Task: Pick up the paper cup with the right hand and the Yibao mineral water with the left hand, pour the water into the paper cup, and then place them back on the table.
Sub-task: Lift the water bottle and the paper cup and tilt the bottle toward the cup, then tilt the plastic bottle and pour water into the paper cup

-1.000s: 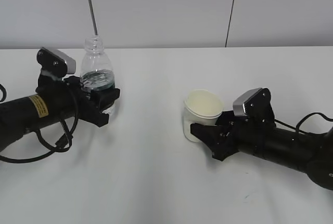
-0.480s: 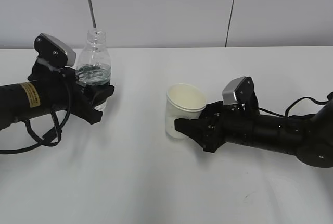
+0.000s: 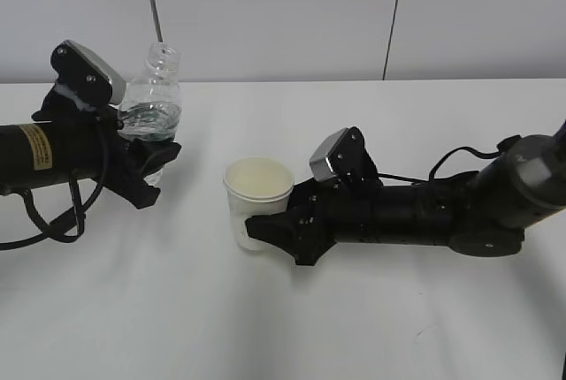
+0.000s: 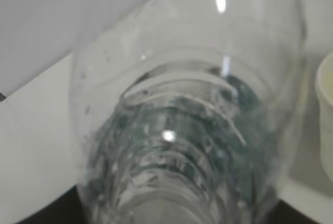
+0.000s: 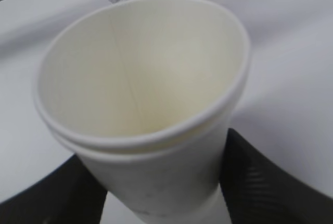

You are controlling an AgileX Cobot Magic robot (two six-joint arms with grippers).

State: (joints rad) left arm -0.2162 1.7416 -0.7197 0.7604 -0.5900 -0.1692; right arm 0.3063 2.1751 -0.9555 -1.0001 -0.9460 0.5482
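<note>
Tilting slightly rightward, neck up, the Yibao mineral water (image 3: 152,106) toward the upright paper cup (image 3: 256,203).

Bare table (image 3: 371,124) lies open between the Yibao mineral water (image 3: 152,106) and the paper cup (image 3: 257,203) — only the right arm (image 3: 424,212) blocks the right side.

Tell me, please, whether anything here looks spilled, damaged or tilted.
No spill or damage shows. The uncapped Yibao mineral water in the left tool leans slightly toward the paper cup, as for pouring. The cup, in the right tool, is dry inside; the table shows no puddle.
</note>
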